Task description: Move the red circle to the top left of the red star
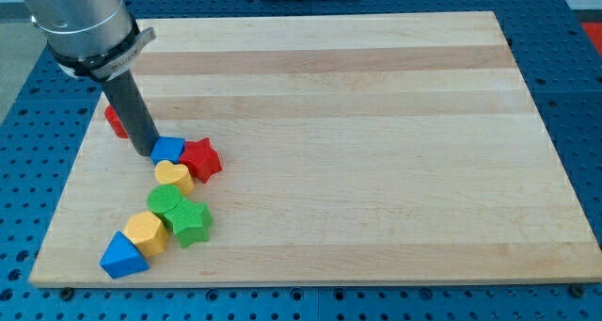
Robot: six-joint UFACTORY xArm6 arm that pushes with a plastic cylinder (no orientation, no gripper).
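- Camera view shows the red circle (115, 120) near the board's left edge, mostly hidden behind the dark rod. Only a small red bit peeks out on the rod's left.
- The red star (201, 158) lies to the right of it and a little lower, so the circle already sits up and left of the star.
- My tip (143, 152) rests on the wood just beside the small blue block (168, 150), which touches the star. I cannot tell if the tip touches the circle. There is no hand to open or close, only the rod.
- One risk: the circle is close to the board's edge, so a push to the left could slide it off.
- Another risk: a push to the right could bump the blue block and shove the star away.
- Below the star sit a yellow heart (174, 175), two green blocks (181, 212), a yellow block (146, 232) and a blue triangle (122, 256), all packed close.
- The wooden board (376, 123) is pale and smooth. It lies on a blue table (583, 95) with small holes.
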